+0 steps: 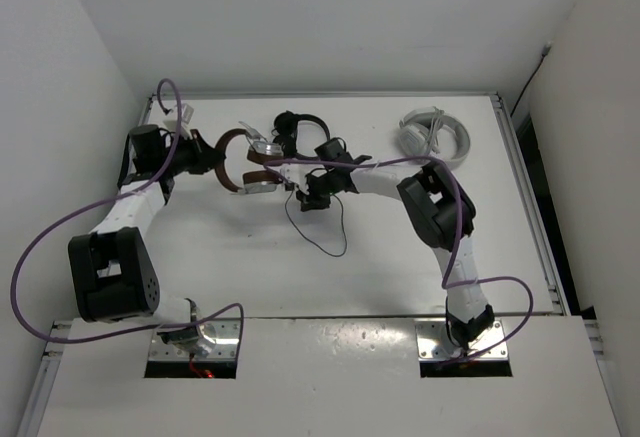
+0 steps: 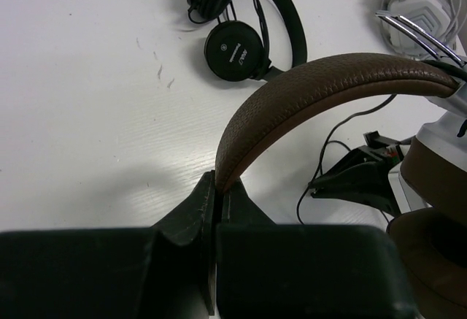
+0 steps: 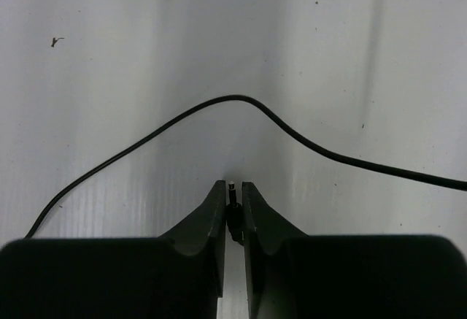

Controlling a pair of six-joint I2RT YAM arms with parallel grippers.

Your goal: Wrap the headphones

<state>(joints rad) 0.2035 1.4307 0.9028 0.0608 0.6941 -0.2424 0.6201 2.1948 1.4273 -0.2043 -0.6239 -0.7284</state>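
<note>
- Headphones [image 1: 243, 162] sit toward 11 o'clock on the table [image 1: 400, 267]. The padded headband [image 2: 328, 85] looks stiff and light, a sound holding place.
- Left gripper [image 2: 217, 180] is clamped on that headband.
- The thin, limp cable [image 3: 233, 97] trails toward 5 o'clock. Right gripper [image 3: 232, 187] pinches its end, apparently the plug.

Black headphones [image 1: 292, 125]: lying on my worktop [image 1: 400, 267] near its far edge, one lettered earcup facing up
White headphones [image 1: 435, 137]: far right corner, well apart from the black pair
Worktop: white, lightly scuffed
</note>
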